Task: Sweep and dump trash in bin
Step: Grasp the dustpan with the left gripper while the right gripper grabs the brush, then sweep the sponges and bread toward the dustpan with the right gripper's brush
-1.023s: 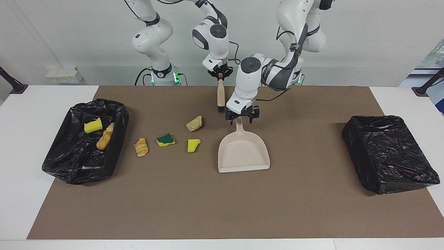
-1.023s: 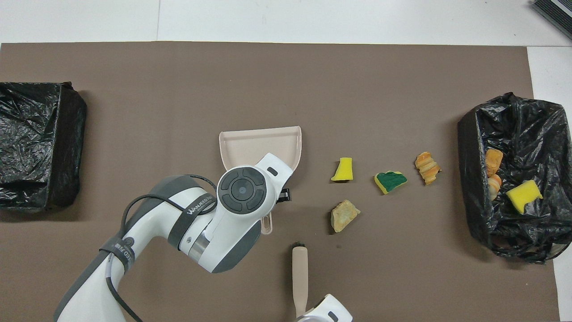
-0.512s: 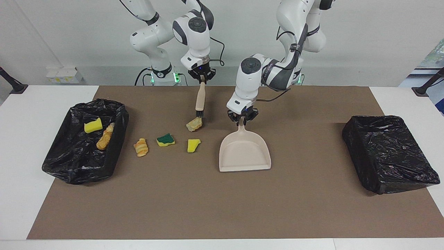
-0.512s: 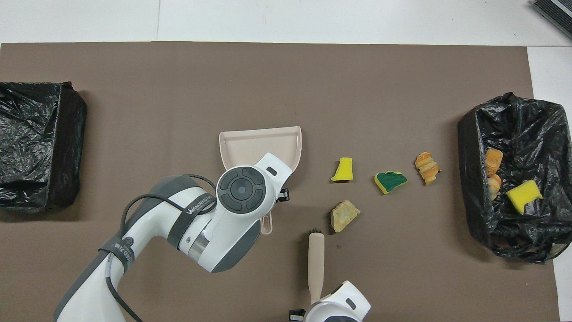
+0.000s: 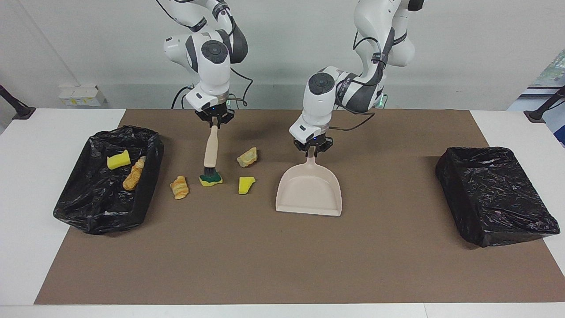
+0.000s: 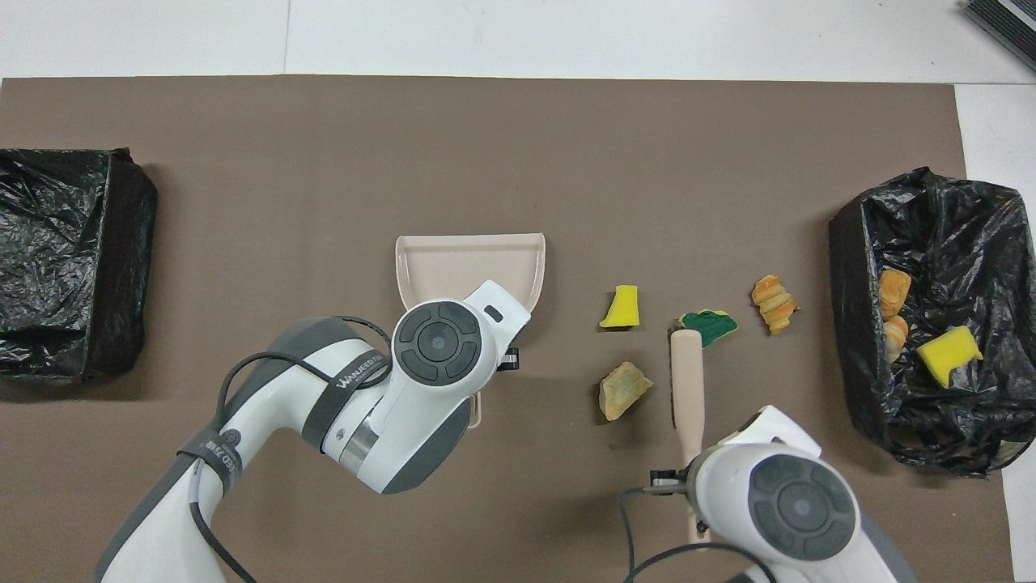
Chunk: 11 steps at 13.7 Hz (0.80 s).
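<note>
On my screen a brown mat (image 5: 282,265) covers most of the white bench (image 5: 26,247), whose bare strips show at both side edges and along the bottom of the facing frame. At the upper left of that frame I see a white socket block (image 5: 81,95) against the pale wall (image 5: 463,53). A black post (image 5: 13,106) slants in at the left edge, another black post (image 5: 545,106) at the right edge. In the overhead frame's top right corner sits a dark slatted object (image 6: 1004,20).

Seven trash lumps (image 5: 247,157), two black bins (image 5: 494,194), one dustpan (image 5: 309,194), one brush (image 5: 210,150).
</note>
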{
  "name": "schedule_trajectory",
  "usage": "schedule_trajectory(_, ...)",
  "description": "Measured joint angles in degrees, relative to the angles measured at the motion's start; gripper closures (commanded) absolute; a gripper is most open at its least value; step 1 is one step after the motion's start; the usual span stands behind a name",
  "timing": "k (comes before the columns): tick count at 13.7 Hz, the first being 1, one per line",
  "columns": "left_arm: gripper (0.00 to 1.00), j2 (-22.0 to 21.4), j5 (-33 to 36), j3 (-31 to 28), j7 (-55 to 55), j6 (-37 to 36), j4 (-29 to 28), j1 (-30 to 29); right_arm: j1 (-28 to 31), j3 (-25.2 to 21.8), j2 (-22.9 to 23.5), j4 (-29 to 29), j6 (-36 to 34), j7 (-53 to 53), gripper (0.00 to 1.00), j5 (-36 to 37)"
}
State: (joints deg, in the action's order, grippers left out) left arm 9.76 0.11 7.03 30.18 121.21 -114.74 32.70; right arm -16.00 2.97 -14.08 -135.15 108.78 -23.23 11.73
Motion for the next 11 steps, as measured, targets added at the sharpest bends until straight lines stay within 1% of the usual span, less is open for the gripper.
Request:
schedule_trajectory(1,0.34,-0.14,0.0,-0.04,-0.51,-0.27,-0.21,-0.03,1.53,0.0,2.39,2.42,-1.08,1.45,1.0,3.25)
schedule_trajectory(2,0.34,-0.22,0.0,-0.09,-0.79,-0.37,-0.61,-0.1,3.03,0.0,4.61,4.15,-1.46,2.91,1.0,6.6)
schedule_trajectory(4,0.36,-0.29,0.0,-0.14,-1.02,-0.37,-1.9,-0.15,6.42,0.02,8.48,5.73,-0.98,4.78,1.0,12.52)
schedule_trajectory(5,0.56,-0.3,0.0,-0.13,-1.05,-0.37,-2.5,-0.15,7.98,-0.01,10.3,6.06,-0.28,5.05,1.0,15.0)
schedule_trajectory(6,0.85,-0.31,0.0,-0.13,-1.1,-0.37,-3.06,-0.15,9.23,-0.03,12.19,6.27,0.35,5.05,1.0,16.98)
schedule_trajectory(7,0.97,-0.33,0.0,-0.14,-1.61,-0.35,-3.35,-0.15,9.83,-0.04,13.7,6.4,0.6,4.99,1.0,17.86)
schedule_trajectory(8,1.0,-0.35,0.0,-0.15,-3.03,-0.29,-3.36,-0.16,10.04,-0.03,14.87,6.53,0.73,4.78,1.0,18.14)
schedule_trajectory(11,1.0,-0.72,0.0,-0.43,-7.51,-0.29,-3.35,-0.21,10.38,0.04,16.81,6.65,1.82,4.37,1.0,18.35)
